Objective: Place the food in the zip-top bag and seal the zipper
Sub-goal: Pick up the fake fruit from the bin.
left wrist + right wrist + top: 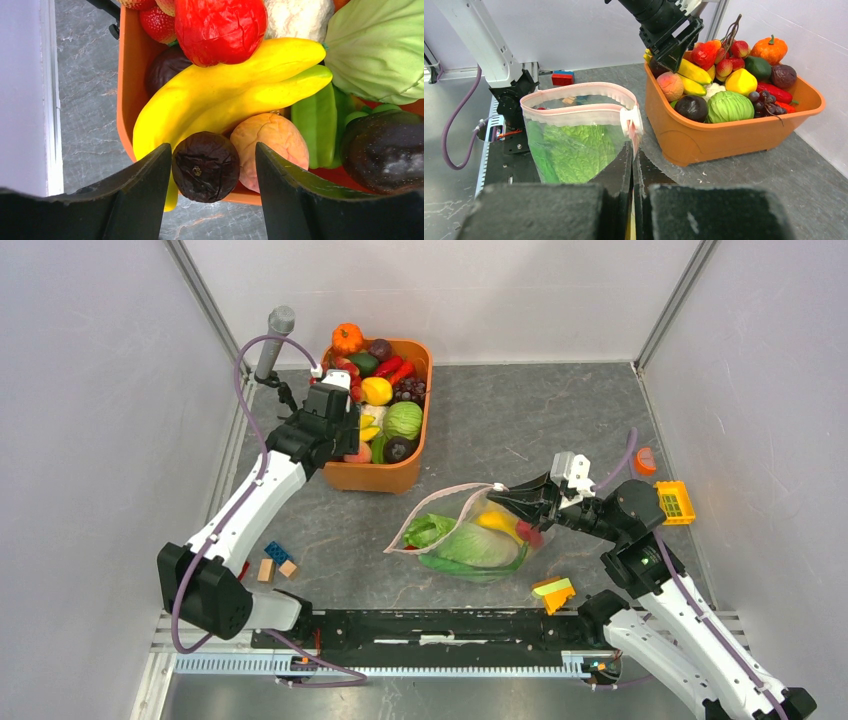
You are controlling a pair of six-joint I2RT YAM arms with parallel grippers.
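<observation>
The zip-top bag (452, 508) lies open mid-table; its pink zipper (574, 88) forms a wide loop. Inside are a green-and-white cabbage (478, 545), a banana (497, 521) and a red chili (527, 532). My right gripper (632, 150) is shut on the bag's edge just below the zipper's end (497, 490). My left gripper (214, 155) hangs open over the near-left corner of the orange tub (385, 478). A dark wrinkled round fruit (206, 166) sits between its fingers, against the left one and apart from the right. Behind that fruit lie yellow bananas (235, 85) and a peach (272, 145).
The tub also holds a round green cabbage (729, 106), a dark eggplant (385, 150), strawberries, grapes and a small pumpkin (347, 338). Small blocks (275, 560) lie near the left arm. A yellow-orange wedge (553, 593) and a yellow crate (675, 502) sit on the right.
</observation>
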